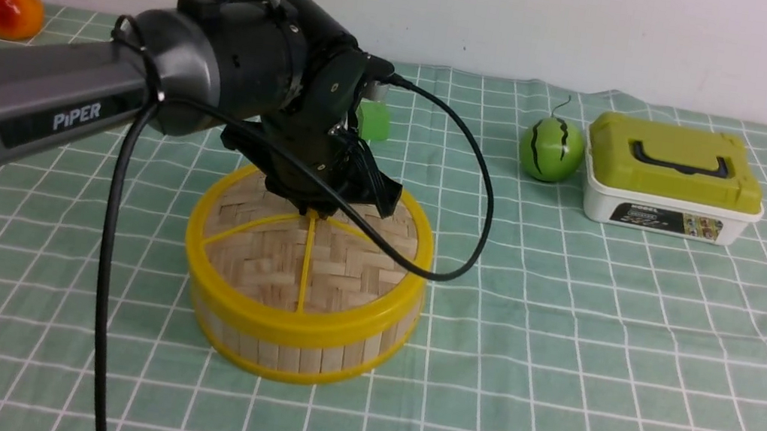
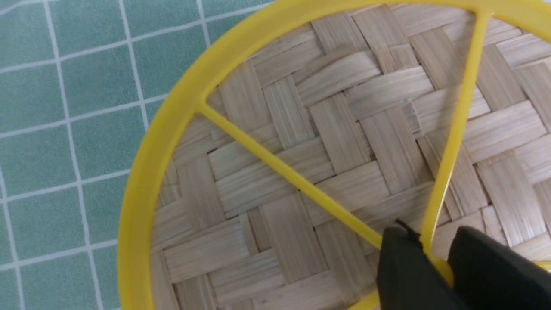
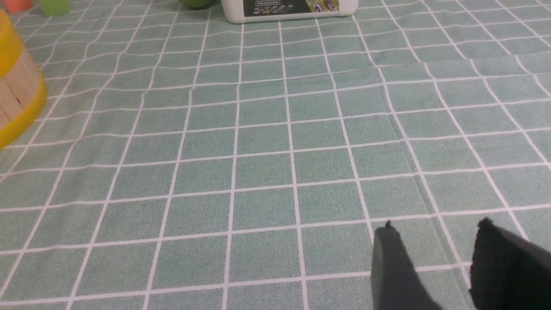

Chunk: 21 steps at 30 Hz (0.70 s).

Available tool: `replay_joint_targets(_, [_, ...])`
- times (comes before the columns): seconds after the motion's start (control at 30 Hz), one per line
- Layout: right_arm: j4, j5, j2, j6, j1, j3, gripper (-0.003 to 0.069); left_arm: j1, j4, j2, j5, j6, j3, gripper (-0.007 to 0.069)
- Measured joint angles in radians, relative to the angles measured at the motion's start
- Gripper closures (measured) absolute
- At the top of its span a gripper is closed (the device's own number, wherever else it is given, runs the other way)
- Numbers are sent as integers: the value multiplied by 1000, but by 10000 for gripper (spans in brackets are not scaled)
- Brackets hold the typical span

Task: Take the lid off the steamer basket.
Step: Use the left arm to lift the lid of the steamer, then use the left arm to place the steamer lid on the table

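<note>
Grasp step, atop steamer basket [image 1: 279, 356]: left gripper [image 2: 430, 237] narrow, pinching yellow strip at centre [image 2: 443, 270] of lid [image 1: 358, 280]. Right gripper [image 3: 437, 223] wide, apart from basket. Next: likely straight lift.

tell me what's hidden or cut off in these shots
- Lid's centre: front view, behind the left claw; partly hidden by its fingers in the left wrist view.
- Basket's inside: covered by the lid, front view.
- White box: its top cut off by the frame edge, right wrist view.
</note>
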Motion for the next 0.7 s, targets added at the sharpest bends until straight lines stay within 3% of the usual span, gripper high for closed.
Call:
replay_joint_targets(0.43, [0,0,0,0,0,0,418,0,-17,-15,21,0,-7,515])
replay_joint_targets(0.7, [0,0,0,0,0,0,418,1,5,-203,79,-4,4,515])
